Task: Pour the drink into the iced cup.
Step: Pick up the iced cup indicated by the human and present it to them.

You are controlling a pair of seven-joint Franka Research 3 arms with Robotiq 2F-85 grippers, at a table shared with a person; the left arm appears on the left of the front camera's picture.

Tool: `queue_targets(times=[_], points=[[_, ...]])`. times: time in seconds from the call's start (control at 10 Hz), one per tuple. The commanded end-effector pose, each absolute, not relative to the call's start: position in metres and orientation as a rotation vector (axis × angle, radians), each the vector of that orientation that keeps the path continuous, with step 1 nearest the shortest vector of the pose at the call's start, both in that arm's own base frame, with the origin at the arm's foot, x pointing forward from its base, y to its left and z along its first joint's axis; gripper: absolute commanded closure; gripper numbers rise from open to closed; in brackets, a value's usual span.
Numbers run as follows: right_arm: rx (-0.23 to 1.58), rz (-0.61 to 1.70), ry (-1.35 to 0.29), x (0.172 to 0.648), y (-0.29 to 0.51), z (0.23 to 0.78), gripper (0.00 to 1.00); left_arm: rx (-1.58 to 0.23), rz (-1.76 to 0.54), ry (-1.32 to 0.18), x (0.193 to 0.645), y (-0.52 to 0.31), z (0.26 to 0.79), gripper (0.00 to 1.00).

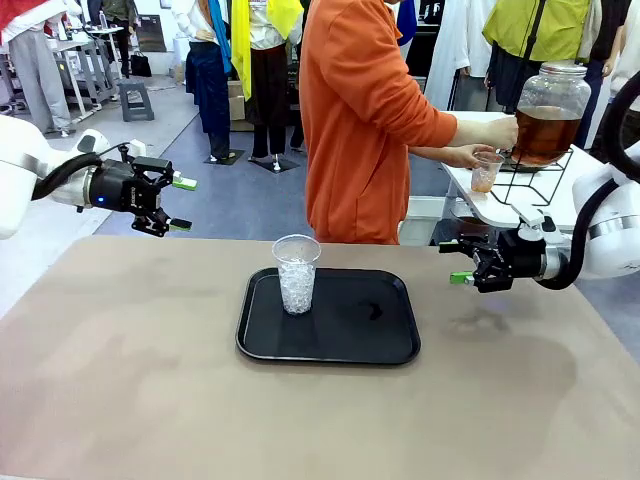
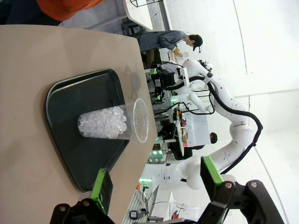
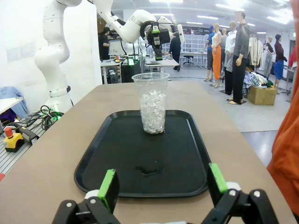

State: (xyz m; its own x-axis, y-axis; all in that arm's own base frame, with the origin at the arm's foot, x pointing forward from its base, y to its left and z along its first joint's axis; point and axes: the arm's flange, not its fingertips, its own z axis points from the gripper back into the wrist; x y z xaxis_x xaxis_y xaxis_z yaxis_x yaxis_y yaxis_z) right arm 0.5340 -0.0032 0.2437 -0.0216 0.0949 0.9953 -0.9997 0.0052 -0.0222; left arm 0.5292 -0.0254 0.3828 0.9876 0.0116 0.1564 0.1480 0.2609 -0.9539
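Fill step: person's hand (image 1: 468, 155) holds small cup (image 1: 486, 172) at the jar (image 1: 553, 95) of drink (image 1: 545, 138). Open and empty: left claw (image 1: 182, 204), right claw (image 1: 453, 262). Next you take that cup, tip into iced cup (image 1: 296, 273).

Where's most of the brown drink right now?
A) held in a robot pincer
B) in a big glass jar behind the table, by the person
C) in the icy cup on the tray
B: the drink fills the glass jar beside the person, who holds a small cup to it; the iced cup holds only ice.
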Motion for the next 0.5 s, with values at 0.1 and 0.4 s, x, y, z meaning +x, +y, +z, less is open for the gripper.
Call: queue_targets(times=[0.1, 0.4], points=[[1.125, 1.263, -1.155, 0.5345, -0.0024, 0.246, 0.0, -1.314, -0.096, -0.145, 0.5292, -0.0251, 0.3841, 0.0], [1.125, 1.263, -1.155, 0.5345, -0.0024, 0.246, 0.0, -1.314, -0.096, -0.145, 0.5292, -0.0251, 0.3841, 0.0]])
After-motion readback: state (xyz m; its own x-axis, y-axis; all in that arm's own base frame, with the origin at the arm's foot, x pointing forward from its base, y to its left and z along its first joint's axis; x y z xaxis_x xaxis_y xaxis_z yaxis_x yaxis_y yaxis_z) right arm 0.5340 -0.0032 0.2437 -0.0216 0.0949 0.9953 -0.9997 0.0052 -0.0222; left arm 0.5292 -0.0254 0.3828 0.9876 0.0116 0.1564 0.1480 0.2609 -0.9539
